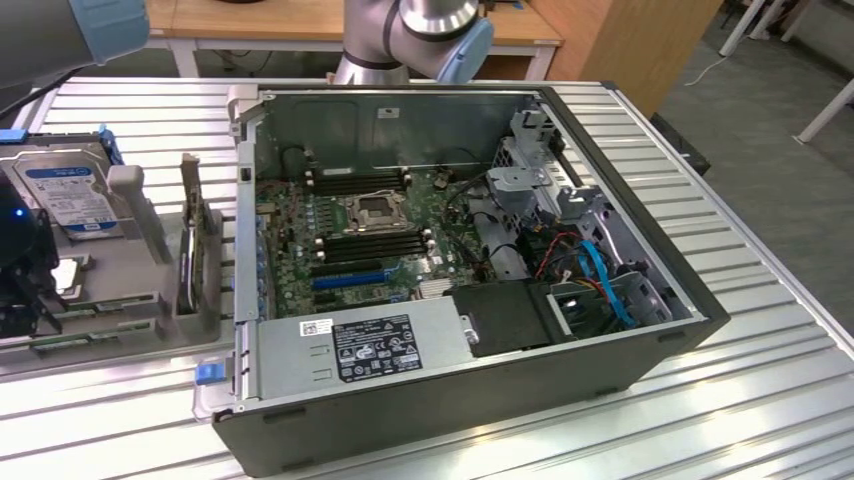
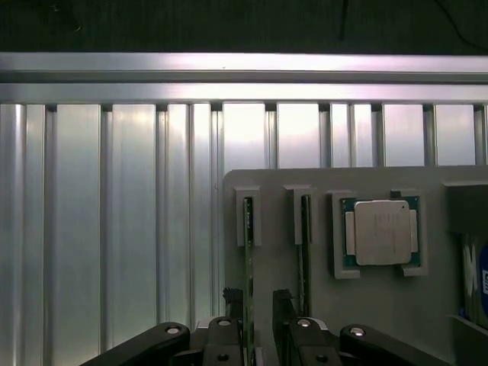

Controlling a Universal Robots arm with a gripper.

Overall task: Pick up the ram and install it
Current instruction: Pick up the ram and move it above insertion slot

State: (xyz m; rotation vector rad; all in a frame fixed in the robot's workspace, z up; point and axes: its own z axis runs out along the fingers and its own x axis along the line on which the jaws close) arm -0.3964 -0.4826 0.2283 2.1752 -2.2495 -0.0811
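We start at the gripper (image 2: 257, 299), and it is down low over the ram (image 2: 248, 244). Its two dark fingers (image 2: 282, 306) stand wide apart, one on each side of the stick, and we see a clear gap on one side, so nothing is clamped. The black linkage arms spread out behind the fingers.

The arm (image 1: 414, 20) rises from behind the computer case (image 1: 467, 420) and bends across to the exterior view's left. There its blue-grey joint cover sits high above the grey tray (image 1: 147, 330).

The ram stands on its thin edge in a slot of that tray, a long narrow green board seen edge-on. Just beside it, a second stick (image 2: 305, 236) stands the same way in its own slot, close to the outer finger. Next along, a square processor chip (image 2: 379, 232) lies flat in a shallow pocket, with a silver lid on a green border. A hard drive (image 1: 60, 195) with a blue-and-white label leans at the tray's far end.

Everything rests on a ribbed aluminium table (image 2: 114, 229), shiny and grooved. The case lies on its side with the panel off, showing the green motherboard (image 1: 360, 230) and its long dark slots.
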